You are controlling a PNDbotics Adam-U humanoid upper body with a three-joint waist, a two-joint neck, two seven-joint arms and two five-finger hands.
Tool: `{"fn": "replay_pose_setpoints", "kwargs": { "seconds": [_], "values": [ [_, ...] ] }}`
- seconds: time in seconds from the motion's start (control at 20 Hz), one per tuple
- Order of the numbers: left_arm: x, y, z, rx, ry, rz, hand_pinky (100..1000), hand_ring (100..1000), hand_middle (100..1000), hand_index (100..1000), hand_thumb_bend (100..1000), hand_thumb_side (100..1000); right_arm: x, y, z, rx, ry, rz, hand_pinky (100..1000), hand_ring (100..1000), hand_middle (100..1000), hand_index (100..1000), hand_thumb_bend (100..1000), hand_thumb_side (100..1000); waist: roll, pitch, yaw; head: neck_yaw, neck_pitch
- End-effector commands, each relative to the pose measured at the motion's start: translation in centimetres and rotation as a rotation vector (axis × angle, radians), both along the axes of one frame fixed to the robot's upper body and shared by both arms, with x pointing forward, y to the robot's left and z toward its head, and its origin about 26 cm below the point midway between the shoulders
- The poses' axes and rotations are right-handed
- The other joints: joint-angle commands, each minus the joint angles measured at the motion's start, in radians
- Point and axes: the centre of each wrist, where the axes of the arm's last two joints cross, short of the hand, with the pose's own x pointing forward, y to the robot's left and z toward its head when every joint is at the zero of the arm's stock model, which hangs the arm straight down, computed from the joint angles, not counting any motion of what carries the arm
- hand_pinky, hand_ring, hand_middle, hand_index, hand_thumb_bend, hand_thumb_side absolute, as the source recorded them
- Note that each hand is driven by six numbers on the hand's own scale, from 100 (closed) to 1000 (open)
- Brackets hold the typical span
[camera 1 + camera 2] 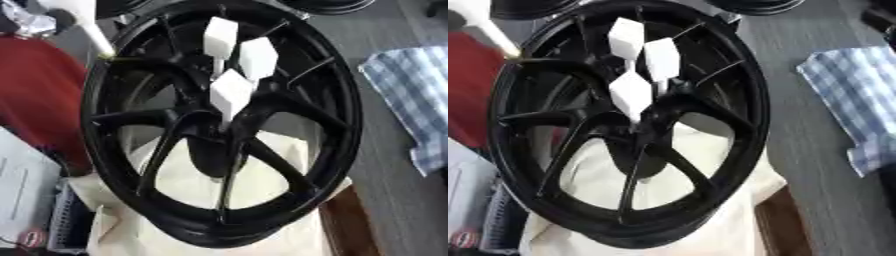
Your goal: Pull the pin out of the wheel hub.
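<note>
Hands: I see only part of my left hand, at the top left, so I cannot tell how their fingers stand.
Pins: three white block-headed pins stand clustered at the hub; the nearest pin [231, 94] sits lowest, a second pin [258, 58] up and to its right, a third pin [220, 37] highest. Their heads lie just beside one another, edges almost touching.
Hub: the wheel hub [229, 131] is where the thin stems go in, at the meeting of the spokes.
Wheel: the black wheel [349, 100] fills most of my view, tilted, its rim running from the top edge nearly to the bottom.
Support: it rests on a cream cloth [188, 182] that shows through the lower spoke gaps.
Open room: right of the rim the grey table [394, 195] lies bare up to a blue checked cloth [411, 95]. On the left it is crowded: a red object [35, 95] close by the rim.
Both eyes: a white panel [22, 190] shows in the lower left corner.
Right eye only: more bare table between rim and checked cloth.
</note>
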Motion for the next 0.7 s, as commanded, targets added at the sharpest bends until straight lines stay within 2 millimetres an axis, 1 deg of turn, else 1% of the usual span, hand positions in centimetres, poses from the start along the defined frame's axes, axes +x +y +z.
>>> {"fn": "replay_pose_setpoints", "kwargs": {
  "seconds": [0.05,0.1,0.2,0.3,0.4,0.45,0.5,0.55,0.6,0.65,0.7],
  "values": [
    [-0.5,4.0,1.6,-0.043,-0.069,0.133,505,340,299,373,138,137,-0.2,-0.4,1.1,-0.034,-0.035,-0.012,990,1000,859,874,100,597,-0.004,-0.025,0.005,-0.021,0.005],
    [-0.3,5.2,1.2,-0.061,-0.072,0.174,508,342,300,375,140,137,-0.2,-0.4,1.1,-0.033,-0.038,-0.011,989,1000,859,873,100,597,-0.007,-0.025,0.007,-0.031,0.005],
    [-0.3,7.6,0.6,-0.084,-0.087,0.260,541,358,298,369,100,142,-0.3,-0.4,1.1,-0.032,-0.045,-0.011,988,1000,859,873,100,595,-0.012,-0.025,0.009,-0.039,0.005],
    [-0.3,9.7,-0.3,-0.096,-0.106,0.332,558,361,296,366,100,149,-0.3,-0.5,1.1,-0.025,-0.050,-0.015,989,1000,858,873,100,597,-0.015,-0.022,0.010,-0.043,0.005],
    [-0.4,11.5,-1.5,-0.116,-0.124,0.383,567,372,314,394,100,152,-0.2,-0.4,1.1,-0.017,-0.055,-0.017,989,1000,858,873,100,597,-0.018,-0.017,0.008,-0.044,-0.002],
    [-0.5,12.4,-2.2,-0.131,-0.131,0.407,617,425,394,476,100,118,-0.2,-0.4,1.2,-0.014,-0.057,-0.014,988,1000,858,872,100,597,-0.019,-0.015,0.006,-0.042,-0.006],
    [-0.5,13.1,-3.0,-0.141,-0.129,0.429,692,511,523,646,100,147,-0.1,-0.3,1.2,-0.014,-0.059,-0.011,988,1000,858,873,100,597,-0.021,-0.012,0.004,-0.040,-0.011],
    [-0.6,13.7,-3.9,-0.143,-0.124,0.450,706,527,541,671,100,171,-0.1,-0.2,1.3,-0.014,-0.060,-0.008,988,1000,858,873,100,596,-0.022,-0.011,0.001,-0.037,-0.014],
    [-0.6,14.3,-4.8,-0.142,-0.115,0.476,787,627,657,803,103,397,-0.1,-0.2,1.3,-0.015,-0.062,-0.005,988,1000,858,873,100,596,-0.022,-0.010,-0.001,-0.035,-0.017],
    [-0.7,14.8,-5.7,-0.136,-0.108,0.503,824,681,707,842,174,532,-0.1,-0.2,1.4,-0.015,-0.063,-0.003,988,1000,858,873,100,596,-0.022,-0.009,-0.003,-0.031,-0.019],
    [-0.8,15.3,-6.7,-0.128,-0.095,0.533,856,738,757,904,273,765,0.0,-0.2,1.4,-0.015,-0.065,-0.002,988,1000,858,873,100,596,-0.021,-0.007,-0.005,-0.025,-0.022]
  ]
}}
